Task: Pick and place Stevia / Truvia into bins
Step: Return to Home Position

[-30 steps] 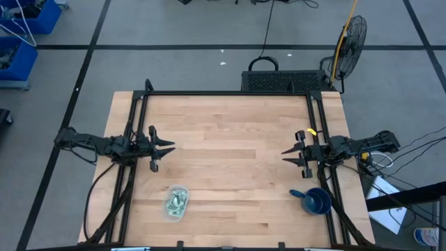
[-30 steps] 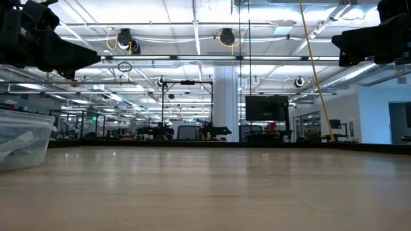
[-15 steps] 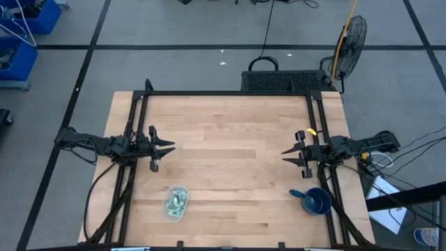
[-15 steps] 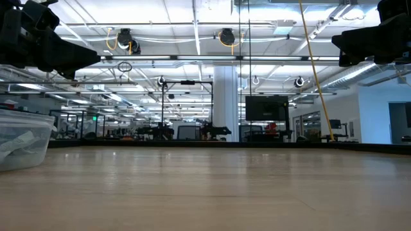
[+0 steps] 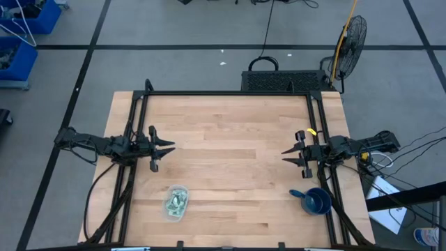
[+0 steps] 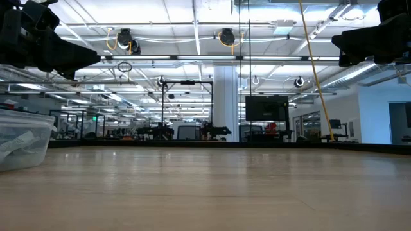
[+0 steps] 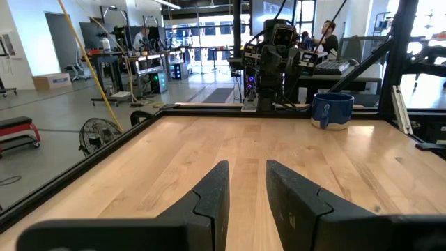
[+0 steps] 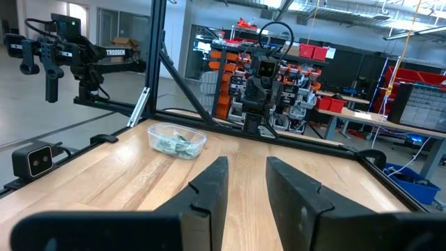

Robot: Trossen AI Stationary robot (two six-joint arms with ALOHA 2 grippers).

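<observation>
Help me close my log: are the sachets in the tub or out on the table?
In: pale sachets lie inside the clear tub; none shows loose on the table.

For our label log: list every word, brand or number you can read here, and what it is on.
"TROSSEN": on a dark bar beyond the table's side, right wrist view.
Sachets in the tub: print too small to read.
Nothing else is legible.

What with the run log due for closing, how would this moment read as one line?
left claw: open, empty, left side | right claw: open, empty, right side | sachets: in tub
</observation>
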